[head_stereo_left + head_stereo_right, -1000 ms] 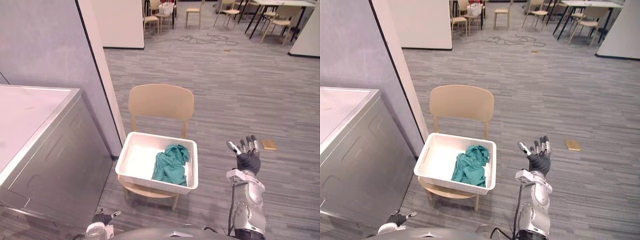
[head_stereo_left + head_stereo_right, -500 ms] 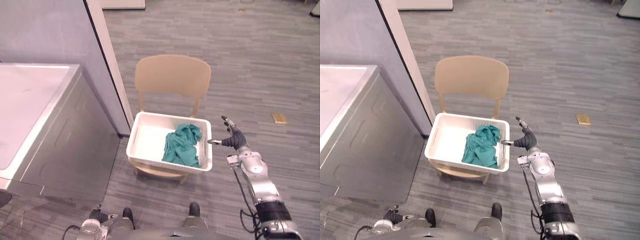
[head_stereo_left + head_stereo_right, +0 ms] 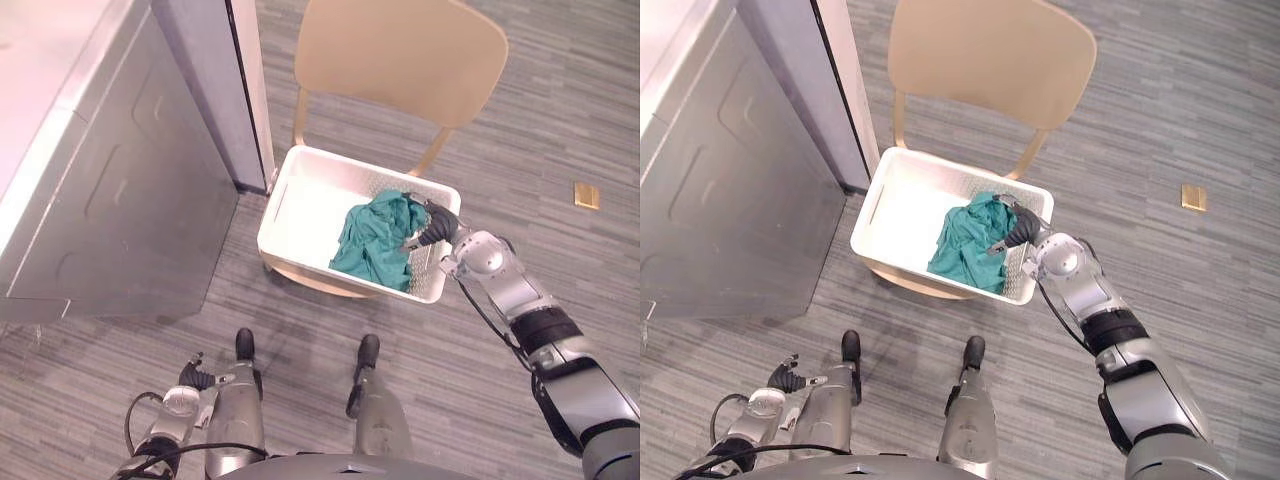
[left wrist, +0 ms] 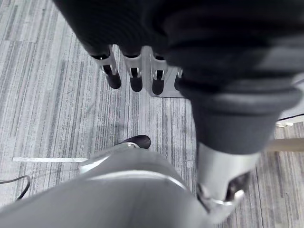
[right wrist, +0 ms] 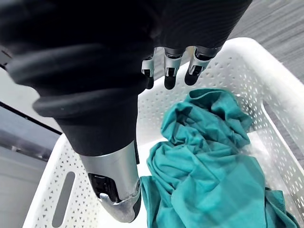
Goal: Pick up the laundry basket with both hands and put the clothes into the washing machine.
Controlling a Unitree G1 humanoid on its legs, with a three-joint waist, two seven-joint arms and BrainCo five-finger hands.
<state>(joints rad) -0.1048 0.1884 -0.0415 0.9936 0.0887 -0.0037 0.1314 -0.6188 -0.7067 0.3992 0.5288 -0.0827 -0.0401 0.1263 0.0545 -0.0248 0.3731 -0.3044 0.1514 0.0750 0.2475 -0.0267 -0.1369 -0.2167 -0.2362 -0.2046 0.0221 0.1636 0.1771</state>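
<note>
A white perforated laundry basket (image 3: 303,213) sits on the seat of a wooden chair (image 3: 400,50), with a crumpled teal garment (image 3: 375,240) lying in its right half. My right hand (image 3: 435,224) reaches over the basket's right rim and hangs just above the garment (image 5: 204,161). Its fingers (image 5: 169,71) are relaxed and straight and hold nothing. The basket's wall (image 5: 266,85) curves round beyond them. My left hand (image 3: 195,378) hangs low at my side, far from the basket, with its fingers (image 4: 135,76) straight above the floor.
A grey washing machine (image 3: 100,200) stands to the left of the chair, and a grey partition (image 3: 205,60) rises behind it. A small tan object (image 3: 586,195) lies on the floor to the right. Grey plank flooring surrounds the chair.
The camera has tilted down and drawn closer to the chair. My right hand has moved from beside the basket's right wall to over its rim, above the garment.
</note>
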